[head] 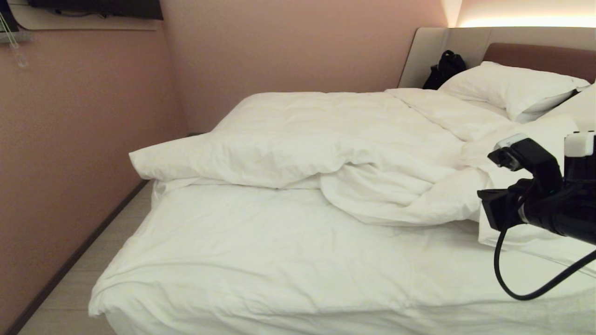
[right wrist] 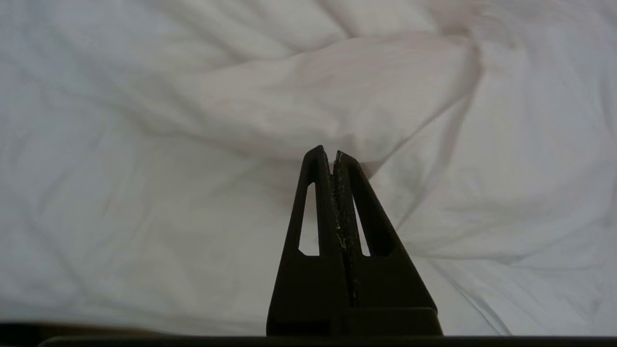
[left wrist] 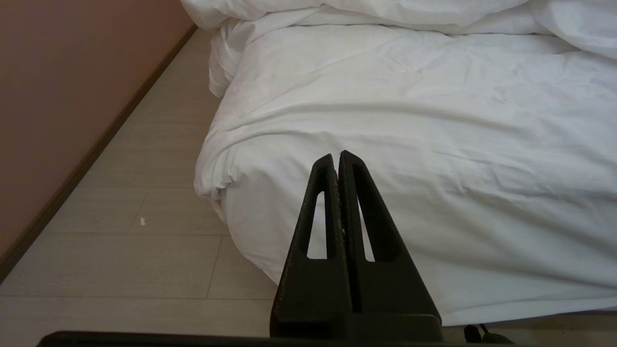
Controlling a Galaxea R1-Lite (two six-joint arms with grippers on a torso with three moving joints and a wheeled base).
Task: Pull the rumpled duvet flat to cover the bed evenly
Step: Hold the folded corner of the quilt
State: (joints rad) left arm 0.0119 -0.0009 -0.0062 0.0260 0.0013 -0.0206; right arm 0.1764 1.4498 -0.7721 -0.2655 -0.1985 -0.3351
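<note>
Duvet bunched toward bed's far side. Right claw closed, empty, above duvet fold. Left claw closed, empty, off the bed's foot corner.

Black right arm with looping black cable and white block.

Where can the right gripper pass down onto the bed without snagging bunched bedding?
Free: the flat white sheet between the duvet fold and the bed's near edge. Crowded: the rumpled heap beside the right gripper, and the pillows and black bag at the headboard.
</note>
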